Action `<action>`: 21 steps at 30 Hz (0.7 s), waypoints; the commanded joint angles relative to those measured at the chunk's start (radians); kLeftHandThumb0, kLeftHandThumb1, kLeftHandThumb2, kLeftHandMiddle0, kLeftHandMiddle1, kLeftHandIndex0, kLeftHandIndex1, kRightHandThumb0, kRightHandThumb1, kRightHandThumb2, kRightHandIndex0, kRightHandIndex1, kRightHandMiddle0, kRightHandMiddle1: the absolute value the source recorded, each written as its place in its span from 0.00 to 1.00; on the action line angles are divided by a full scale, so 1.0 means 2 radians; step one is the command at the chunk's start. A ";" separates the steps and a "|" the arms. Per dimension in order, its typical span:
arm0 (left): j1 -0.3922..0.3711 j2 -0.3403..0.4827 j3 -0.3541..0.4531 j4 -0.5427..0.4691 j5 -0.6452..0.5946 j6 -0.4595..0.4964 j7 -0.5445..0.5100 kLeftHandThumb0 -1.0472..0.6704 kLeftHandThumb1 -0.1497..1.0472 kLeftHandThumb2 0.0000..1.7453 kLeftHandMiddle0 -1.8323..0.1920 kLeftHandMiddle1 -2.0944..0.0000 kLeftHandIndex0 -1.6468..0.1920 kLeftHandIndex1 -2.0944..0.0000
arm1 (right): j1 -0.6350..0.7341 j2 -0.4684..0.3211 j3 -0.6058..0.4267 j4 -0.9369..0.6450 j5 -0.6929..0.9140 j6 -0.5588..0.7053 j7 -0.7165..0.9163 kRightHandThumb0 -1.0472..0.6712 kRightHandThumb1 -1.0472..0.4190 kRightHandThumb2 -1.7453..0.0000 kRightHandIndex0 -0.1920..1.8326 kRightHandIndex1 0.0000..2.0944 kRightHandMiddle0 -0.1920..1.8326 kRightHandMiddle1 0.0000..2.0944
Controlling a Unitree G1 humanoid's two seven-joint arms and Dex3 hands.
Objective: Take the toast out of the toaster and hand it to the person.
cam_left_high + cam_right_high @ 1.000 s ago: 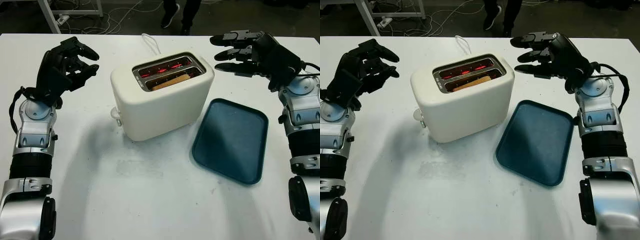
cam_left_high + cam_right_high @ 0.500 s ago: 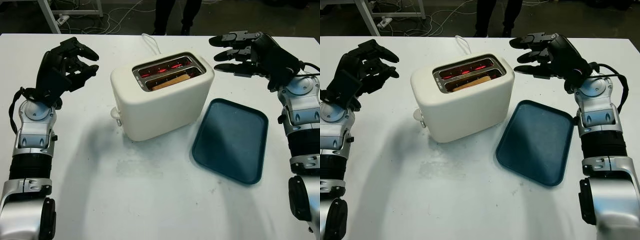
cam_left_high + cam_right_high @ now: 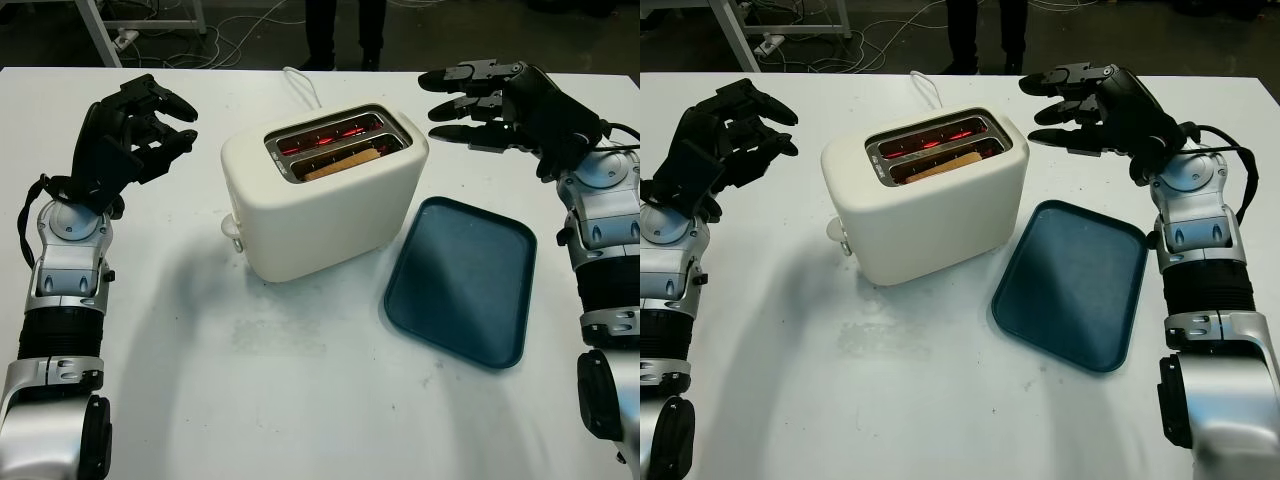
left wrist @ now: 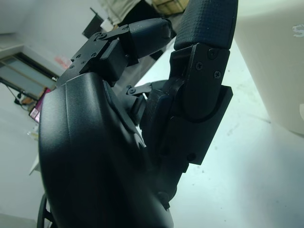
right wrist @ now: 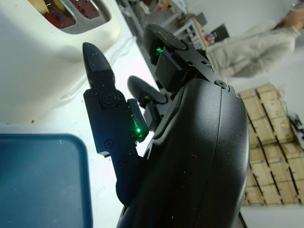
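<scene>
White table [image 3: 300,400] fills the head views, with a dark floor, loose cables [image 3: 235,35] and a person's legs [image 3: 340,30] at its far edge. At the table's middle stands the cream toaster [image 3: 325,195], its two slots glowing red inside; the toast [image 3: 342,162] sits low in the slot nearer the robot, only its top edge showing. A white cord [image 3: 300,85] runs from the toaster's back toward the far edge. Just right of the toaster, nearly touching its base, a dark blue tray [image 3: 460,280] lies flat. The left hand [image 3: 130,125] is raised well left of the toaster, its fingers curled and holding nothing. The right hand [image 3: 1090,105] is raised just right of the toaster's far corner, above the table beyond the tray, open and holding nothing, its fingers pointing toward the toaster. From the right wrist, past that hand's fingers [image 5: 107,109], the toaster's slots, a corner of the tray and a person in a light top [image 5: 251,52] beyond the table can be seen, with stacked crates [image 5: 270,156] behind. From the left wrist, the left hand's black shell stands close in front, with the toaster's cream side [image 4: 280,61] beyond it.
</scene>
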 commanded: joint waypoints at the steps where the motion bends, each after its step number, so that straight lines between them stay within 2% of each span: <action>1: 0.004 0.006 0.003 -0.006 0.001 0.000 0.004 0.00 0.89 0.10 0.58 0.40 0.61 0.40 | -0.002 -0.004 -0.004 0.001 -0.001 -0.004 -0.004 0.44 0.13 1.00 0.34 0.28 0.44 0.00; 12: 0.005 0.007 0.004 -0.005 -0.002 0.002 0.003 0.00 0.89 0.10 0.57 0.40 0.60 0.40 | -0.001 -0.002 -0.007 0.013 -0.004 -0.024 -0.014 0.46 0.09 0.99 0.36 0.26 0.46 0.01; 21: 0.008 0.005 0.009 -0.010 -0.008 0.002 0.001 0.00 0.89 0.10 0.57 0.40 0.60 0.40 | 0.007 -0.003 -0.014 0.012 -0.004 -0.025 -0.018 0.45 0.09 0.93 0.37 0.25 0.46 0.01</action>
